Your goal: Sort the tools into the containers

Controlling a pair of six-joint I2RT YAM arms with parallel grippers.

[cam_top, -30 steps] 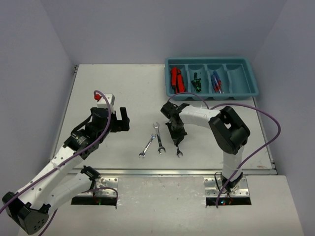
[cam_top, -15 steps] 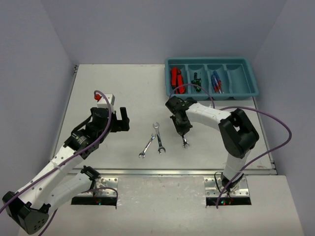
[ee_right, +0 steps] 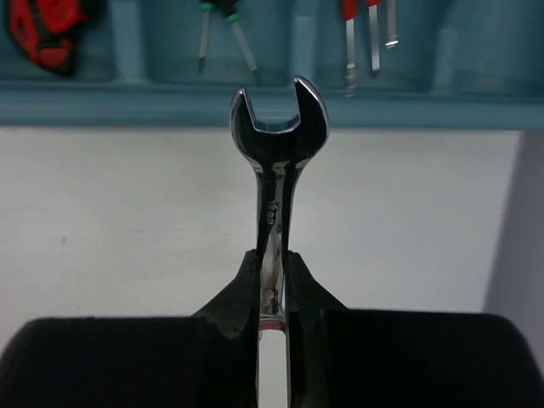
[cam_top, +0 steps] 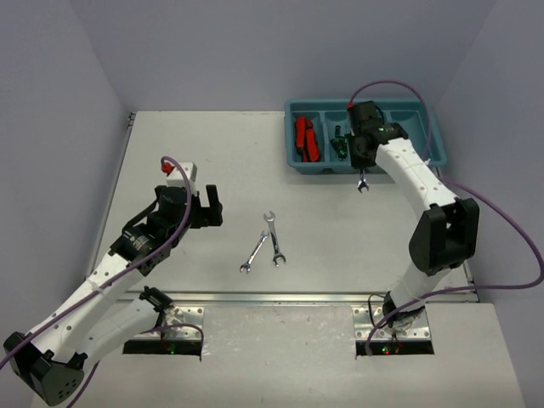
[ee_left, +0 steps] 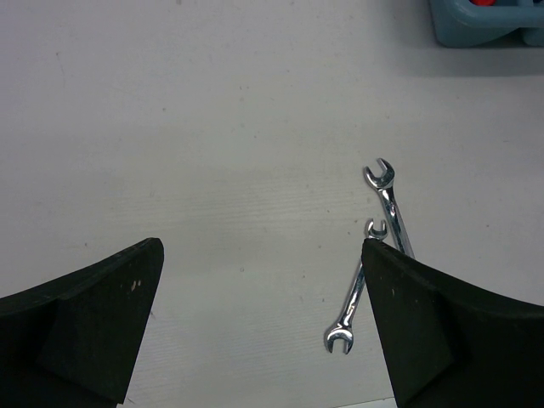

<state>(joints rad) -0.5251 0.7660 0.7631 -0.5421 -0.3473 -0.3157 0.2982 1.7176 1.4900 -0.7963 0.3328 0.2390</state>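
Note:
The teal tray (cam_top: pixel 323 104) stands at the back right, with red-and-black knives (cam_top: pixel 304 138) in its left compartment and green screwdrivers (cam_top: pixel 340 142) in the one beside it. My right gripper (cam_top: pixel 360 167) hovers at the tray's front wall, shut on a silver wrench (cam_top: pixel 362 182) that hangs down. In the right wrist view the fingers (ee_right: pixel 272 263) clamp the wrench (ee_right: pixel 279 136) by its shaft, its open end towards the tray wall (ee_right: pixel 127 106). Two more wrenches (cam_top: pixel 274 238) (cam_top: pixel 253 252) lie mid-table. My left gripper (cam_top: pixel 208 206) is open and empty, left of them.
The right wrist view shows the knives (ee_right: pixel 47 34), green screwdrivers (ee_right: pixel 225 34) and the shafts of the blue-handled ones (ee_right: pixel 365 42) in the tray. The left wrist view shows both table wrenches (ee_left: pixel 387 204) (ee_left: pixel 353 302) by its right finger (ee_left: pixel 442 331).
My right gripper has carried the wrench from mid-table up and back to the tray's front wall. The left arm and the two wrenches on the table have not moved.

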